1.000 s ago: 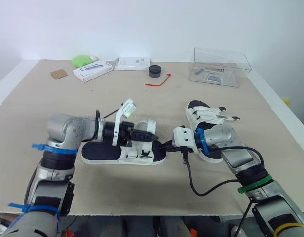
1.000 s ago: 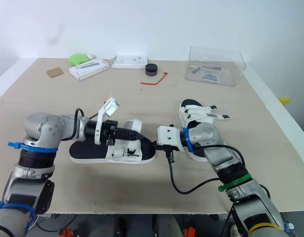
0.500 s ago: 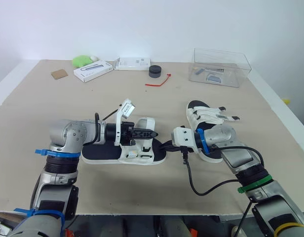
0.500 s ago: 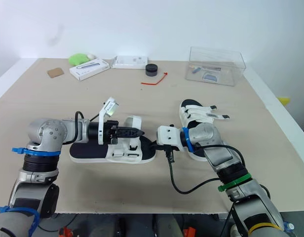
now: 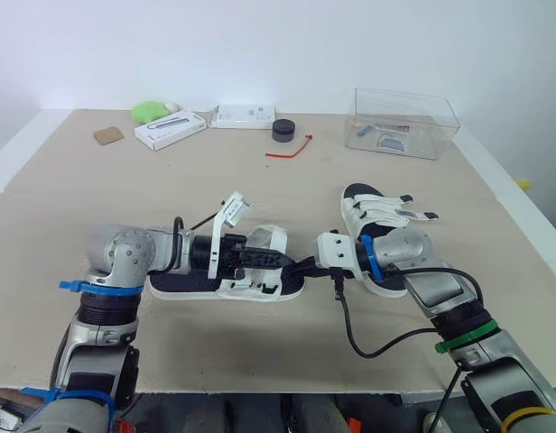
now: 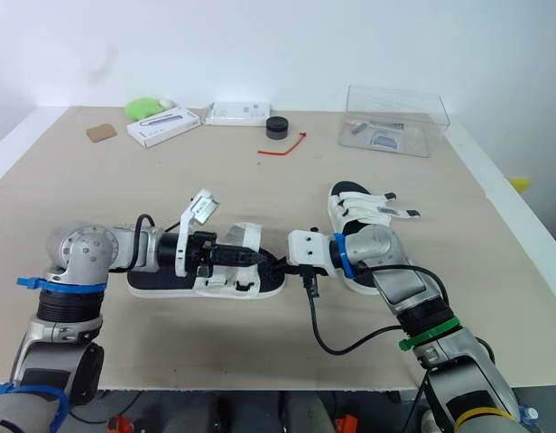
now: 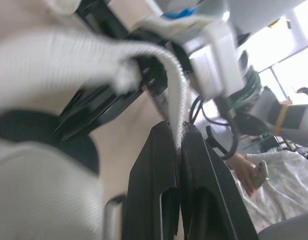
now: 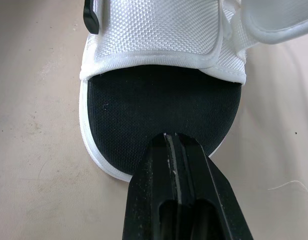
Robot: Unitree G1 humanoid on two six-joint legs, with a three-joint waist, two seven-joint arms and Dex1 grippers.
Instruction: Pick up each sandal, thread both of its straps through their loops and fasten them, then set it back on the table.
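Observation:
A white sandal with a black sole (image 5: pixel 180 281) lies flat at the table's front centre. My left gripper (image 5: pixel 274 260) lies low over its toe straps, shut on a white strap (image 7: pixel 166 65) that arches up from between the fingertips. My right gripper (image 5: pixel 302 267) comes in from the right, shut, with its tips resting on the toe edge of the sandal's sole (image 8: pixel 159 105). A second white sandal (image 5: pixel 375 211) lies on the table behind my right forearm, its straps lying across it.
At the back stand a clear plastic box (image 5: pixel 405 123), a black round puck (image 5: pixel 283 130), a red tie (image 5: pixel 291 150), two white boxes (image 5: pixel 170 129), a green object (image 5: pixel 149 111) and a brown card (image 5: pixel 107 135). A black cable (image 5: pixel 350 327) loops under my right wrist.
My left gripper has barely moved over the sandal, staying shut on the strap. The right gripper stays at the toe.

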